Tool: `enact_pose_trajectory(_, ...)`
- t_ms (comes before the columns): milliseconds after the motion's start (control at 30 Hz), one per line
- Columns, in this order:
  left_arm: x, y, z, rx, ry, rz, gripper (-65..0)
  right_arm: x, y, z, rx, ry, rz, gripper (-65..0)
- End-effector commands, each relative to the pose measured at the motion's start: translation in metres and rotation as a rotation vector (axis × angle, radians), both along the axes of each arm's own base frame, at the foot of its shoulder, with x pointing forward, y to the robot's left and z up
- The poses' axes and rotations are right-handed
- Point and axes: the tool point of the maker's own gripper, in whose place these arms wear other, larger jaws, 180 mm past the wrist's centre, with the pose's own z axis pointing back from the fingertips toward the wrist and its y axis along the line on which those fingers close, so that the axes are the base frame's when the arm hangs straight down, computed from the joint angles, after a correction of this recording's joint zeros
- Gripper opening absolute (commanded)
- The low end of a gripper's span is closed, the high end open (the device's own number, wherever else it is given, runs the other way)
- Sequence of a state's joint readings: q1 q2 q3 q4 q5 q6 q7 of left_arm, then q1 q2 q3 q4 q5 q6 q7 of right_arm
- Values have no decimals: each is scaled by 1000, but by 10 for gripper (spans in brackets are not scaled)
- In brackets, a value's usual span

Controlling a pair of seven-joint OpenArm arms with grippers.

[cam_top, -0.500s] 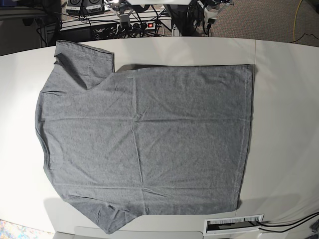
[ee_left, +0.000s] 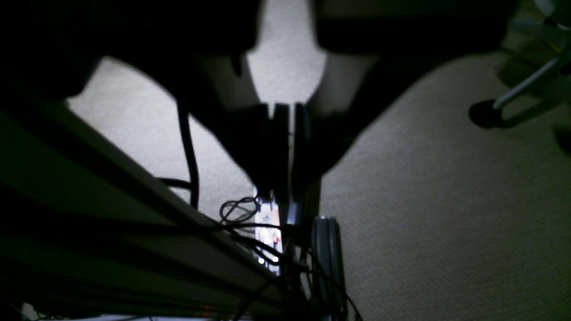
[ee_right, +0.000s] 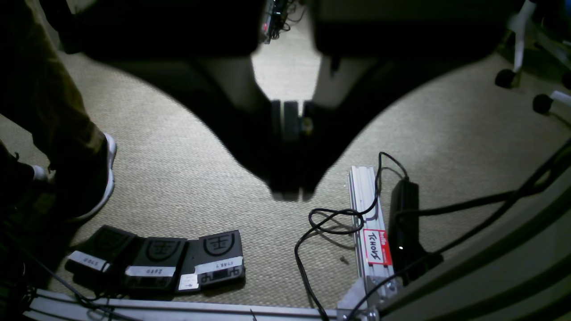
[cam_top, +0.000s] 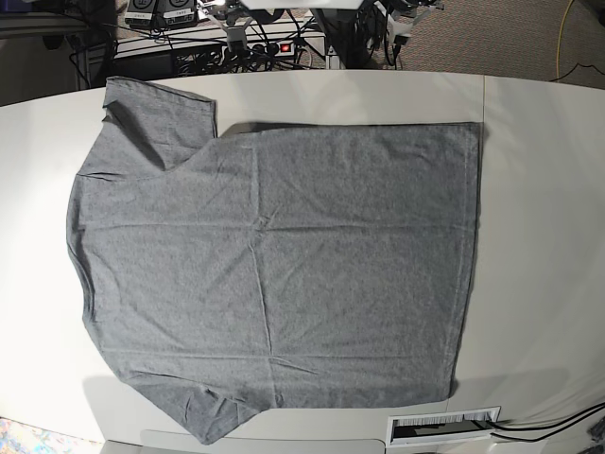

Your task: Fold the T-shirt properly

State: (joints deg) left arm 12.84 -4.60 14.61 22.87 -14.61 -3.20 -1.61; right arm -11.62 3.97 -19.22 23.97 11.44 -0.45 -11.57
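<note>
The heather-grey T-shirt (cam_top: 274, 265) lies spread flat on the white table (cam_top: 539, 236) in the base view. Its collar end is to the left, its hem to the right, and its sleeves are at the top left and bottom left. Parts of both arms show at the top edge of the base view. In the left wrist view my left gripper (ee_left: 284, 187) hangs over the carpet beside the table, its dark fingers pressed together. In the right wrist view my right gripper (ee_right: 290, 189) also hangs over the carpet with its fingers together. Neither holds anything.
Three black foot pedals (ee_right: 156, 263), a person's leg and shoe (ee_right: 89, 178), an aluminium rail (ee_right: 370, 223) and cables lie on the floor. A chair caster (ee_left: 484, 113) stands nearby. A labelled slot (cam_top: 444, 426) sits at the table's front edge. Power strips and cables (cam_top: 246, 38) lie behind it.
</note>
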Motion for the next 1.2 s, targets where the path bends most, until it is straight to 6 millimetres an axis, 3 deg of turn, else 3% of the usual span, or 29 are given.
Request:
enact_pose_trajectory(0, -10, -3, 1, -6, 18, -13, -650, -2, -4, 0, -7, 1, -3, -650)
enact_pose_trajectory(500, -19, -3, 1, -6, 29, -13, -650, -3, -5, 0, -11, 6, 16, -650)
enact_pose_trajectory(633, -21, 1, 1, 1, 31, -23, -650, -12, -8, 1, -21, 23, 73, -650)
enact_pose_trajectory(800, -32, 14, 1, 22, 42, -56, -650, -29, -21, 3, -33, 59, 136, -650)
enact_pose_trajectory(1167, -73, 38, 11, 43, 48, -64, -650, -63, -85, 14, -105, 136, 167, -650)
